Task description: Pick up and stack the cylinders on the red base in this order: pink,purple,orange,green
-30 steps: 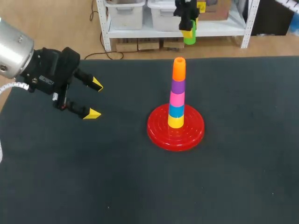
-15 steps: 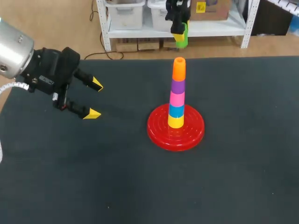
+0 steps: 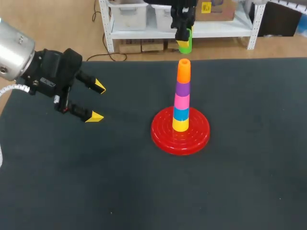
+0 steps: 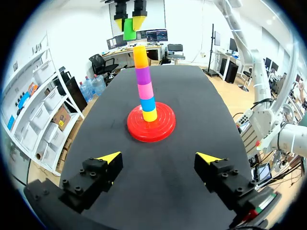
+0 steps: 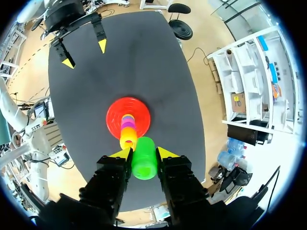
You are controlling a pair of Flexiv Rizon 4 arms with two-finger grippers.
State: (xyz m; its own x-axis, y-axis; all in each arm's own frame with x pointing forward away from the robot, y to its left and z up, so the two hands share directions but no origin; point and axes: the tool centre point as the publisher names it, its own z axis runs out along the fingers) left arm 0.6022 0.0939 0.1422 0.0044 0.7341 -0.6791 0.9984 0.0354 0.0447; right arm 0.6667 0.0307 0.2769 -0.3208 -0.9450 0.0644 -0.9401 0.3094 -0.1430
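Note:
On the red base [image 3: 180, 131] stands a stack, from the bottom yellow, blue, pink [image 3: 181, 101], purple [image 3: 182, 88] and orange [image 3: 183, 71] cylinders. High above it my right gripper [image 3: 183, 34] is shut on the green cylinder [image 3: 184, 44], held between both fingers in the right wrist view, green cylinder [image 5: 144, 164] almost over the stack [image 5: 128, 129]. My left gripper [image 3: 97, 101] hangs open over the table's left part, nothing between its fingers. From the left wrist view the base [image 4: 150, 126] lies ahead of the open left gripper [image 4: 158, 157] and the green cylinder [image 4: 129, 28] hovers above the stack.
The dark table [image 3: 144, 182] carries only the base and its stack. Open room lies on all sides of the base.
My right gripper has carried the green cylinder leftward, to just above the orange cylinder's top. The left arm has kept still.

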